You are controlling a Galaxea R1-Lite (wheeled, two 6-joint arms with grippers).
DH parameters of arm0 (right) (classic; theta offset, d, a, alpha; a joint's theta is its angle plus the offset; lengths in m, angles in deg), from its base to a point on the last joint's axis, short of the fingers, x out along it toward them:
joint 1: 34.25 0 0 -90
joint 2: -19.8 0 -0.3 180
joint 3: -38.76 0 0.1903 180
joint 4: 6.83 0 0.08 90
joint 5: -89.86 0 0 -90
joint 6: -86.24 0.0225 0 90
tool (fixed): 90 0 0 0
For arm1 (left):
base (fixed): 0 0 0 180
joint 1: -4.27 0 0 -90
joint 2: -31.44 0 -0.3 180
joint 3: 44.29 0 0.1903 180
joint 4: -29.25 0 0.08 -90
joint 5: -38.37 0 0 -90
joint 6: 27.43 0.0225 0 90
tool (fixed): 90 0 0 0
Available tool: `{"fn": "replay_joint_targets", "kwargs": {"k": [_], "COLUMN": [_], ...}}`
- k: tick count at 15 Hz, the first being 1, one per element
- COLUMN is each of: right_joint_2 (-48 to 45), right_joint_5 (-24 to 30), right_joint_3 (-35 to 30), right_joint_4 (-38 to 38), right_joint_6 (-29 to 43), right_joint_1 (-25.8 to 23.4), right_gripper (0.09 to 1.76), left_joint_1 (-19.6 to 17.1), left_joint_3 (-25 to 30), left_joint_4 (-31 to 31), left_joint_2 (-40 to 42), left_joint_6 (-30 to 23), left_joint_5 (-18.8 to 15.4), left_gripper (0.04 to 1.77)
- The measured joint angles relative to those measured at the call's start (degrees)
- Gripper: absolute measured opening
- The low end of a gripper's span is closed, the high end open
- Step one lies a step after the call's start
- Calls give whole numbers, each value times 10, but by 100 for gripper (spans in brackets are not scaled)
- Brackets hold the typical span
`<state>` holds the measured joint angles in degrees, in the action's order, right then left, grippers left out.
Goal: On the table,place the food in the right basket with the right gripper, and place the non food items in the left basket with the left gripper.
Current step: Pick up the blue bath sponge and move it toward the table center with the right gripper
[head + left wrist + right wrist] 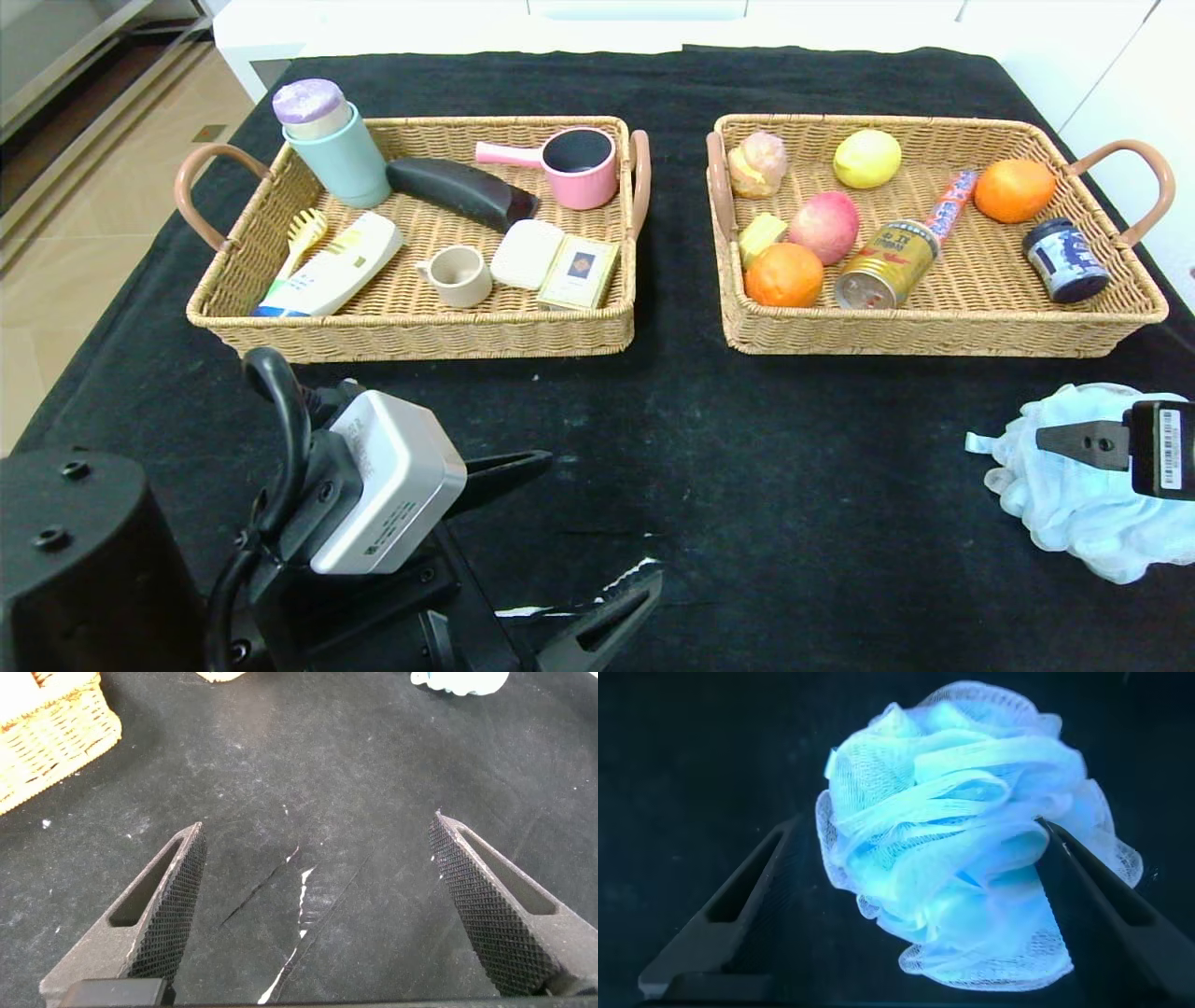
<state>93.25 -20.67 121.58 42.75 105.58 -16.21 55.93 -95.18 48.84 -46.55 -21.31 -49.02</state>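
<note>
Where the black-draped table (747, 485) runs between the two baskets and its near edge, a broad bare strip lies open, marked only by a small white tear (301, 891) near the near edge. The left basket (411, 329) sits toward the far left, the right basket (943, 329) toward the far right, with a narrow gap of cloth between them.

The bath pouf (1074, 504) lies on the cloth near the table's right edge, in front of the right basket and apart from it. It is a rounded bunch with no clear long axis; its right part is cut off by the frame and partly hidden behind the right pincer (915, 905), which stands wide with the pouf between its fingers; contact cannot be told.

The left pincer (318, 905) hangs over the near-left part, wide and empty, above the tear.

In the left basket the shampoo bottle (331, 269) lies diagonally, and the card box (579, 273) lies flat. The right basket holds the peach (825, 227), the can (887, 264) on its side, silver top toward the near edge, and an orange (784, 275).
</note>
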Motion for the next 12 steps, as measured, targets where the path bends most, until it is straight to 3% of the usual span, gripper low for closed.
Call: {"fn": "replay_joint_targets", "kwargs": {"k": [7, 12], "right_joint_2": [46, 71], "right_joint_5": [12, 18], "right_joint_3": [-51, -64], "right_joint_4": [-85, -94], "right_joint_6": [2, 2], "right_joint_1": [-35, -47], "right_gripper": [170, 170], "left_joint_1": [0, 0], "left_joint_3": [1, 1], "left_joint_4": [0, -1], "left_joint_2": [-1, -1], "left_joint_6": [0, 0], "left_joint_5": [0, 0], "left_gripper": [172, 172]}}
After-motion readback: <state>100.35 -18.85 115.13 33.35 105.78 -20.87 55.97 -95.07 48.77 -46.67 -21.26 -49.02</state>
